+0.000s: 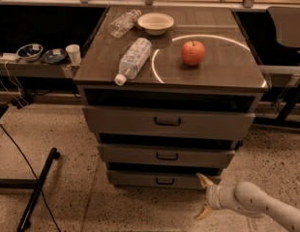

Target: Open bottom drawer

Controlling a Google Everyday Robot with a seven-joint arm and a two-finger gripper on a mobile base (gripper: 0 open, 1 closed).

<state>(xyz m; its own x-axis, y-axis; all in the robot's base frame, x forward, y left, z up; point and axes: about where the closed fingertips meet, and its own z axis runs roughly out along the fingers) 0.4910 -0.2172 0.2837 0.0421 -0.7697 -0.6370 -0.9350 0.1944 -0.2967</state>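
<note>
The bottom drawer [159, 180] is the narrowest grey front, lowest of three under the cabinet top, with a small dark pull handle [165, 181] at its centre. It looks closed or nearly so. My gripper [204, 196] comes in from the lower right on a cream arm and is open. Its upper fingertip [203, 180] sits at the drawer's right front corner, and the lower one [202, 213] hangs over the floor. It is to the right of the handle and holds nothing.
The medium drawer [167, 155] and the widest drawer [168, 122] sit above. On the cabinet top [227, 66] are an apple [193, 52], two plastic bottles [134, 59], and a bowl [155, 21]. A black stand leg [37, 190] lies on the floor to the left. A side shelf holds bowls and a cup [72, 53].
</note>
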